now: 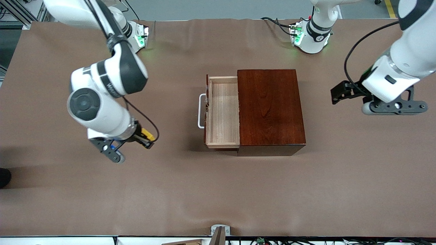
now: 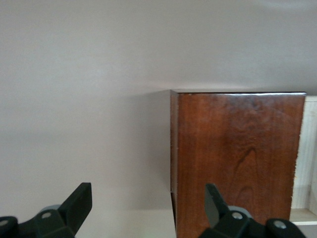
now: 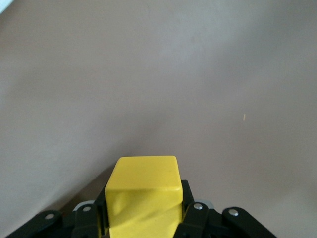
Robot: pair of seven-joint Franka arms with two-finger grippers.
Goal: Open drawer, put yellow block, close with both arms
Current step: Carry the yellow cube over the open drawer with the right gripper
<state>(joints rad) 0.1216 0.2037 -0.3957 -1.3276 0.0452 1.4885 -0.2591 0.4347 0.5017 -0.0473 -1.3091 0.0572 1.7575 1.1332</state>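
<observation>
Gripping yellow block (image 3: 143,198): right gripper (image 3: 143,218)

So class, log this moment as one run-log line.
drawer: open, empty | yellow block: held in right gripper above table | left gripper: open, waiting beside box

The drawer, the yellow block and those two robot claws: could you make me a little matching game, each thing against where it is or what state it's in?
Things:
1. drawer
2. yellow block
3. left end effector
4. right end effector

States:
A. open, holding nothing, by the wooden box
B. pulled out and empty
C. clamped between two black fingers
D. shut on its load, over the bare table toward the right arm's end

Pairs: 1-B, 2-C, 3-A, 4-D
</observation>
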